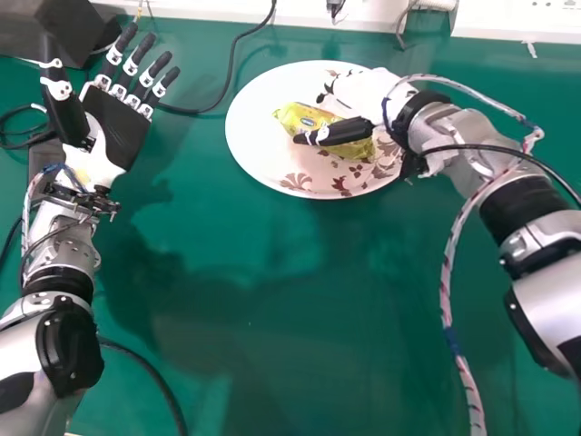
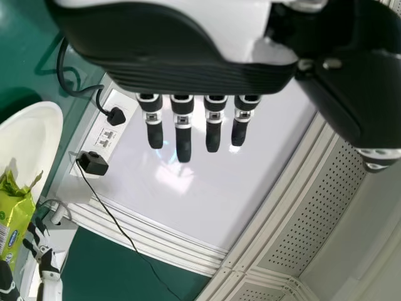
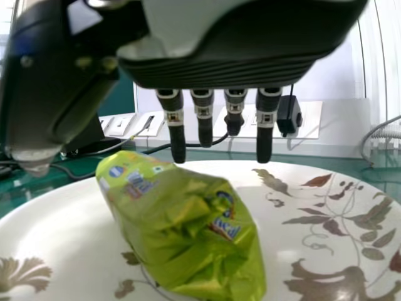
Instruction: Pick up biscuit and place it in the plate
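In the head view the yellow-green biscuit packet (image 1: 295,118) lies on the white, leaf-patterned plate (image 1: 254,109). My right hand (image 1: 361,91) is over the plate's right part, its thumb above the packet. The right wrist view has the crumpled packet (image 3: 188,232) resting on the plate (image 3: 56,213); the right hand (image 3: 219,72) holds its fingers straight, not curled round it. My left hand (image 1: 116,127) is palm up at the left, fingers spread and empty. In the left wrist view, the left hand (image 2: 188,69) has straight fingers; the packet (image 2: 14,216) shows beyond it.
The green table (image 1: 272,300) carries black cables (image 1: 229,82) behind and left of the plate. A black box (image 1: 54,29) stands at the back left. Power sockets (image 3: 250,122) line the wall behind the plate. A braided cable (image 1: 449,282) hangs beside the right arm.
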